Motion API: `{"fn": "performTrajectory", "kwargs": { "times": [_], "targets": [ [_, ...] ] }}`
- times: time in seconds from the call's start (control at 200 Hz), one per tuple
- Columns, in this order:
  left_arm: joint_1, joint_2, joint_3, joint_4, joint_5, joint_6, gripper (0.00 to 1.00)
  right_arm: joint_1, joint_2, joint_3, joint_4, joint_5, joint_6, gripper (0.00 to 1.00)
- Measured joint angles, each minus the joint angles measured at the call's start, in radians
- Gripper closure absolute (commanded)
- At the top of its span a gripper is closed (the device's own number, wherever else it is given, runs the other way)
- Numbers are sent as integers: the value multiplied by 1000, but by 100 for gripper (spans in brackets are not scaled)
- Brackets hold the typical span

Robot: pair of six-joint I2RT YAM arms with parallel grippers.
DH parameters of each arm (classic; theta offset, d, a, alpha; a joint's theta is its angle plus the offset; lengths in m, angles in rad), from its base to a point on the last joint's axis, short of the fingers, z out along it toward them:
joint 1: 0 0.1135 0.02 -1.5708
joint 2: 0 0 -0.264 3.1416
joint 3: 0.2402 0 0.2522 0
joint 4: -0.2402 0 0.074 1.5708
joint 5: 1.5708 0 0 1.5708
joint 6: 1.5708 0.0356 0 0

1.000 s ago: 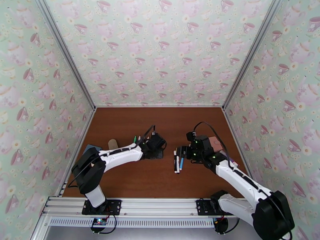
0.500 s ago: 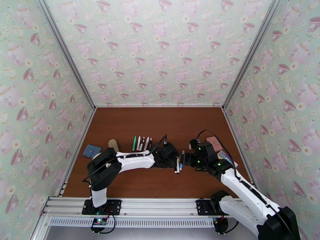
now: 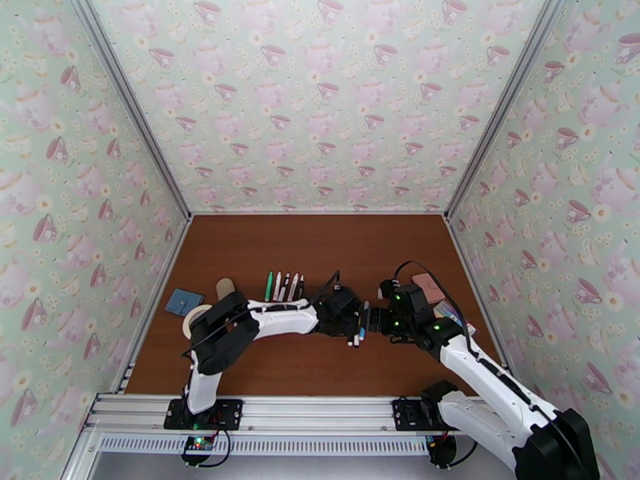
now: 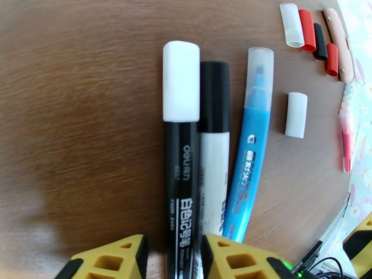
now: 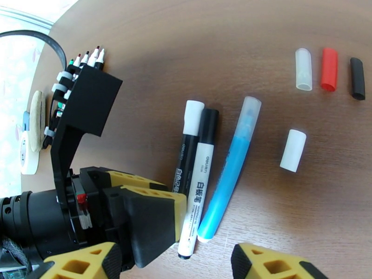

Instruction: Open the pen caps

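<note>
Left gripper [image 4: 174, 242] is part open, its yellow ribbed fingers [image 4: 111, 259] straddling the black pen [image 4: 181, 182] barrel, with a gap on one side. Right gripper [image 5: 174, 256] is spread wide, holding nothing. The black pen has a matte white lid. Touching it is the white pen [image 4: 214, 159], black-lidded, and next to that the blue pen [image 4: 249, 163] with a frosted clear lid. A loose white cap [image 4: 296, 115] lies near, and stubby clear, red and black spare caps [image 4: 307, 29] lie further off. All are on the glossy wood-grain table [image 4: 69, 112].
</note>
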Motion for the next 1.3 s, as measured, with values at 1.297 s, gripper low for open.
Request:
{"fn": "performTrajectory", "kwargs": {
  "times": [1.297],
  "targets": [
    [155, -295, -137, -90, 95, 456, 87, 0, 71, -2, 281, -111, 293, 47]
  ]
}}
